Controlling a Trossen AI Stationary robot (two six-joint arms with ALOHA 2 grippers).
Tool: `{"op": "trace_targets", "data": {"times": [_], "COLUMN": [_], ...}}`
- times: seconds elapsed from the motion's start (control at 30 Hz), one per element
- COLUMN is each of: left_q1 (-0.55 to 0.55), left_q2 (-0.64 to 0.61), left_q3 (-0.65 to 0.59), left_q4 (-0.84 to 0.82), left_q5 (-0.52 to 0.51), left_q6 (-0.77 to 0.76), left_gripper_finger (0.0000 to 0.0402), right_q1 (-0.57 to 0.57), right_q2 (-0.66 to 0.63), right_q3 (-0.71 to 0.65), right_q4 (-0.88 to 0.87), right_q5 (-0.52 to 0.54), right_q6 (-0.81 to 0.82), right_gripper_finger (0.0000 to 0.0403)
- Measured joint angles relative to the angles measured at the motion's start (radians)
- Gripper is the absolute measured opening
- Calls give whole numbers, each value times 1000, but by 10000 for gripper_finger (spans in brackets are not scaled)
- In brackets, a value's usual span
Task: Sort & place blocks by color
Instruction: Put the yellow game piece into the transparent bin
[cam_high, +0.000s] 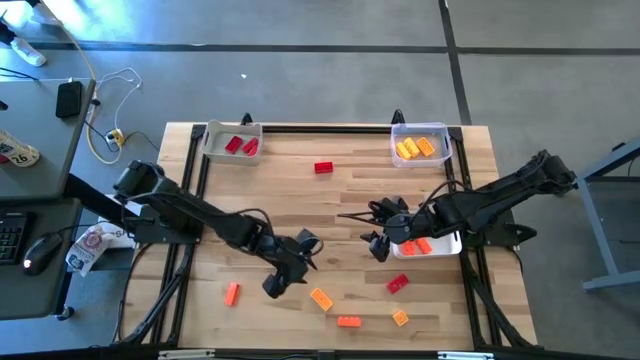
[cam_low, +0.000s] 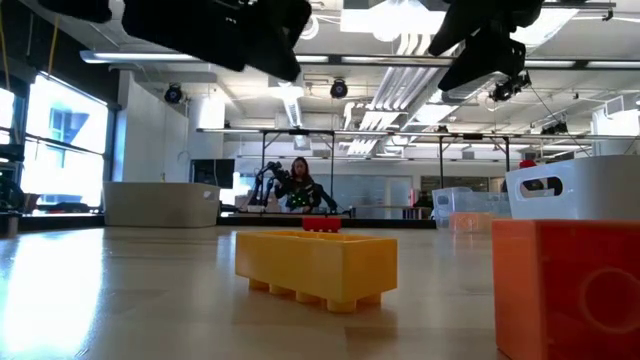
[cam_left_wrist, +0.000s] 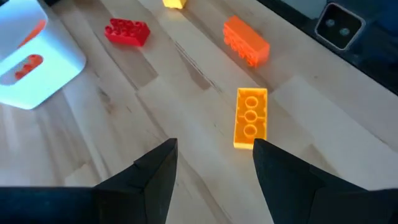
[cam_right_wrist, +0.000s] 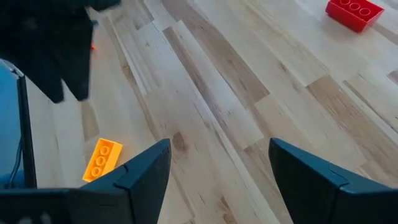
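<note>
The left gripper, fingers spread and empty, hovers above the table just beside a yellow-orange block lying flat, long axis diagonal, with an orange block and red block nearby, while the right gripper, also spread, waits beside a white bin.

Two dark jointed arms, matte black all over (cables trailing alongside), each ending in blunt, wedge-shaped fingers.
</note>
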Motion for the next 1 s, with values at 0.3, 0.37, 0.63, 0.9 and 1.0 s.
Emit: {"op": "trace_targets", "data": {"times": [0.3,0.37,0.63,0.9,1.0], "left_q1": [-1,-2,-7,-13,-13], "left_q2": [127,147,214,231,231], "left_q3": [0,0,0,0,0], "left_q4": [97,107,195,224,224], "left_q5": [63,78,126,134,133], "left_q6": [0,0,0,0,0], "left_gripper_finger": [197,197,197,197,197], "right_q1": [0,0,0,0,0], "right_q2": [0,0,1,1,1], "right_q3": [0,0,0,0,0], "right_q4": [0,0,0,0,0], "right_q5": [1,2,2,2,2], "right_q6": [3,3,3,3,3], "right_gripper_finger": [256,256,256,256,256]}}
